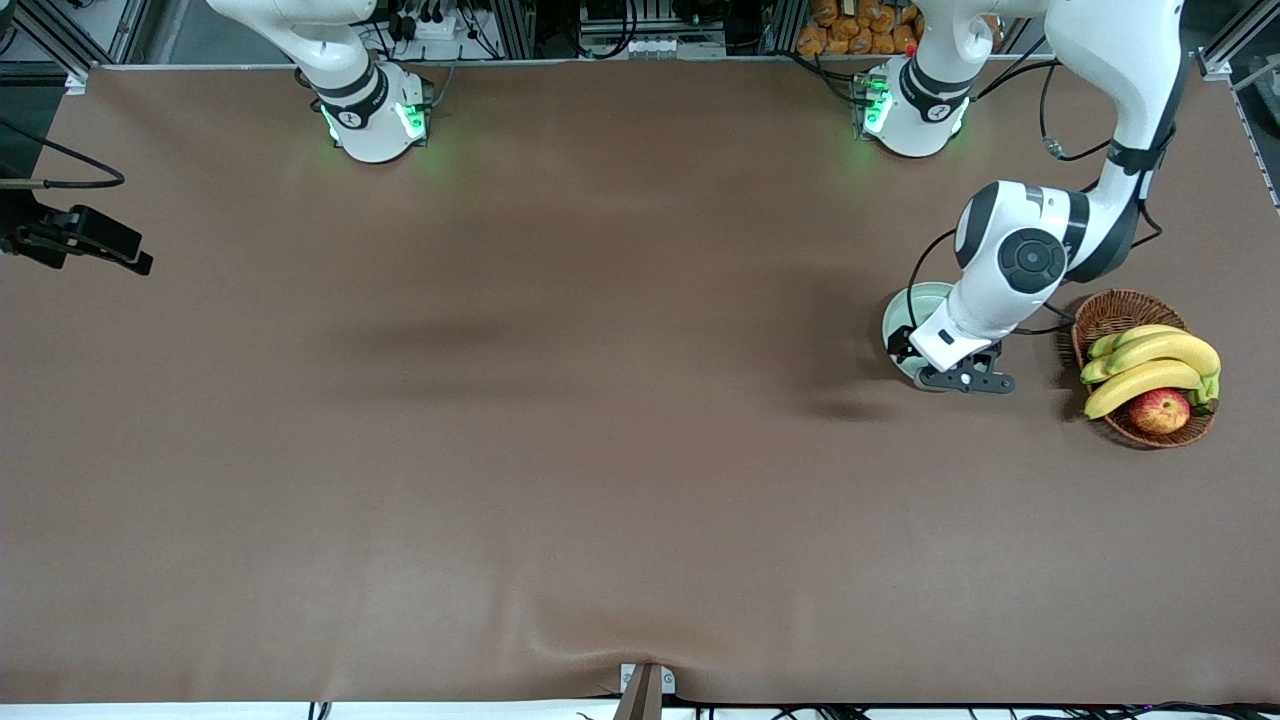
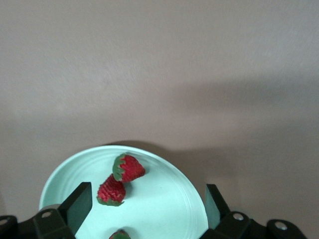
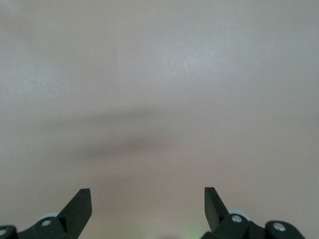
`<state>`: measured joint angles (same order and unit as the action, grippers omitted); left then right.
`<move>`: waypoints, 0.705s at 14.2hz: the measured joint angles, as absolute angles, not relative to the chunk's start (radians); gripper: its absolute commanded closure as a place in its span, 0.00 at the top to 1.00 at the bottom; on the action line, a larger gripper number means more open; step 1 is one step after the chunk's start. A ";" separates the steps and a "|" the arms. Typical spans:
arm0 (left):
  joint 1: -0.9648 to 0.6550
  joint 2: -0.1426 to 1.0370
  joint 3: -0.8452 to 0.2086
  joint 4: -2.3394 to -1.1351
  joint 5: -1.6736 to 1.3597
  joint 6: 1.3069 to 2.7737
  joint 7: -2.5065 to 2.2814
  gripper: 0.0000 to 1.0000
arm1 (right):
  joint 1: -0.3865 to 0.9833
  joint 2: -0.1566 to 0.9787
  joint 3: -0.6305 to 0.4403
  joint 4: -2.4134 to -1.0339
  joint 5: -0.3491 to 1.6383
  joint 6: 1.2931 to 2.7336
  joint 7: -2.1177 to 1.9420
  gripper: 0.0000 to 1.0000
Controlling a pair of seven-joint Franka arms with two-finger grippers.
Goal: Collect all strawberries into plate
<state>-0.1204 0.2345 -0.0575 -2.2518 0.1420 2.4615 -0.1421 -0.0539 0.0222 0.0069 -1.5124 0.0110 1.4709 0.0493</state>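
On plate point(image 2: 169, 209): strawberries point(image 2: 128, 168) under open left claw point(image 2: 144, 199).

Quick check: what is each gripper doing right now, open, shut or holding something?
Left gripper: open, holding nothing, over the plate with the strawberries in it.
Right gripper: open, holding nothing, over the table, waiting.

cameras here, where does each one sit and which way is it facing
Front view: high across the table, facing both arm bases; left gripper over the plate.
Left wrist view: on the left wrist, looking down at plate and strawberries; open fingers show.
Right wrist view: looking down at bare table; right gripper open.
Shared: the plate.
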 measured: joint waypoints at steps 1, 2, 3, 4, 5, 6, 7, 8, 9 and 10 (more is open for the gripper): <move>-0.119 0.234 -0.057 -2.220 0.142 2.424 -0.142 1.00 | -0.054 0.022 0.007 -1.512 0.011 1.471 0.049 1.00; -0.118 0.233 -0.057 -2.181 0.142 2.380 -0.142 1.00 | -0.054 0.022 0.007 -1.512 0.011 1.471 0.049 1.00; -0.118 0.232 -0.057 -2.139 0.142 2.333 -0.142 1.00 | -0.054 0.022 0.007 -1.512 0.011 1.471 0.049 1.00; -0.119 0.232 -0.057 -2.091 0.142 2.282 -0.142 1.00 | -0.054 0.022 0.007 -1.512 0.011 1.471 0.049 1.00; -0.121 0.231 -0.058 -2.045 0.142 2.234 -0.142 1.00 | -0.054 0.022 0.007 -1.512 0.011 1.471 0.049 1.00; -0.124 0.231 -0.059 -2.005 0.142 2.196 -0.142 1.00 | -0.054 0.022 0.007 -1.512 0.011 1.471 0.049 1.00; -0.126 0.231 -0.059 -1.973 0.142 2.175 -0.142 1.00 | -0.054 0.022 0.007 -1.512 0.011 1.471 0.049 1.00; -0.126 0.231 -0.059 -1.951 0.142 2.166 -0.142 1.00 | -0.054 0.022 0.007 -1.512 0.011 1.471 0.049 1.00; -0.125 0.231 -0.058 -1.935 0.142 2.163 -0.142 1.00 | -0.054 0.022 0.007 -1.512 0.011 1.471 0.049 1.00; -0.124 0.231 -0.058 -1.923 0.142 2.162 -0.142 1.00 | -0.054 0.022 0.007 -1.512 0.011 1.473 0.049 1.00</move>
<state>-0.1238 0.2312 -0.0580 -1.9229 0.1421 2.1622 -0.1420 -0.0539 0.0220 0.0068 -1.5124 0.0109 1.4726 0.0493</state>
